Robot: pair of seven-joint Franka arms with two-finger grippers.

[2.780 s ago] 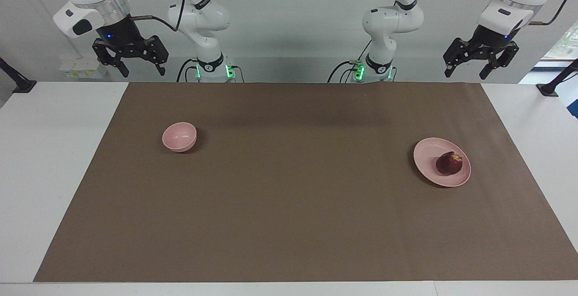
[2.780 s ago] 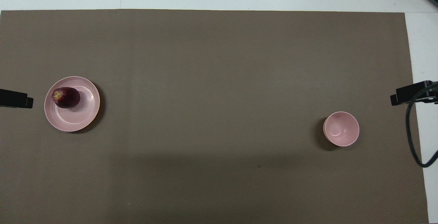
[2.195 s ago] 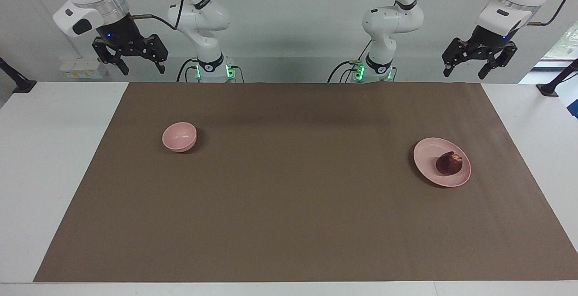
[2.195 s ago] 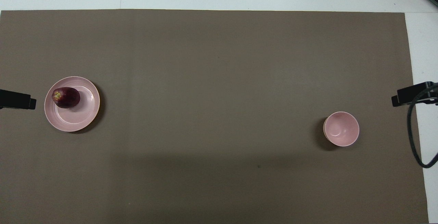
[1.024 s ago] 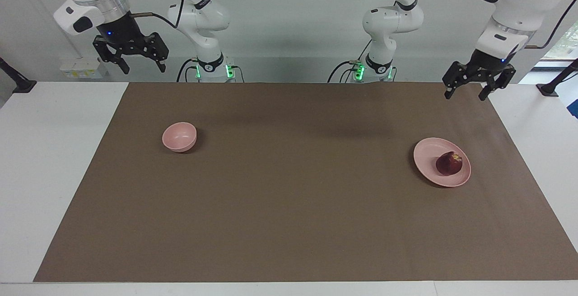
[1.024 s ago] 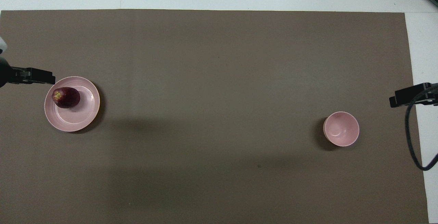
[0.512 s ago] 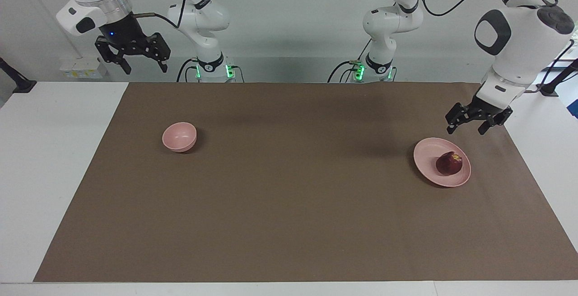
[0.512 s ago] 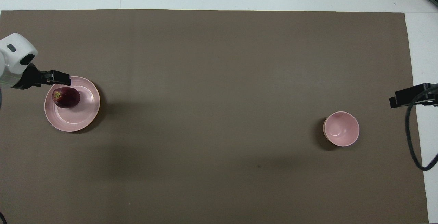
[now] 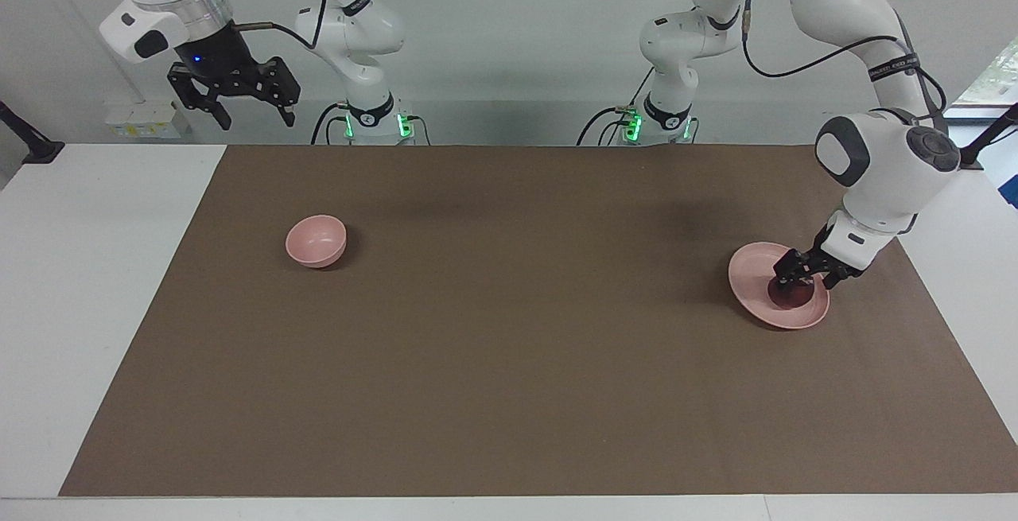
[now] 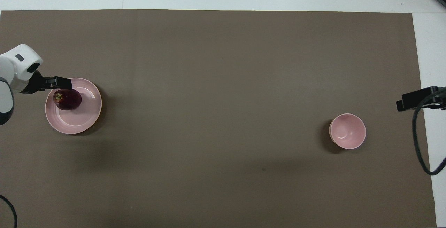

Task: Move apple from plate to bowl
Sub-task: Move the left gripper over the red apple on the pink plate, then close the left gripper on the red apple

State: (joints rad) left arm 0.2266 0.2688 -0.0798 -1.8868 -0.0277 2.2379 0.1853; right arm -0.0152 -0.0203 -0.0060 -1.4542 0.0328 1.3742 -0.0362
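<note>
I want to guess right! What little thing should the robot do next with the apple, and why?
Probably lower the left gripper around the apple. Its open fingers are still above the apple, which sits on the plate, not lifted. The right gripper waits.

Even bright lighting, soft shadows, sharp focus.

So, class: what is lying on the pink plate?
On the pink plate lies one dark red apple. The left gripper has its fingers above it, covering the apple's top in the facing view. The plate beneath the apple is visible.
</note>
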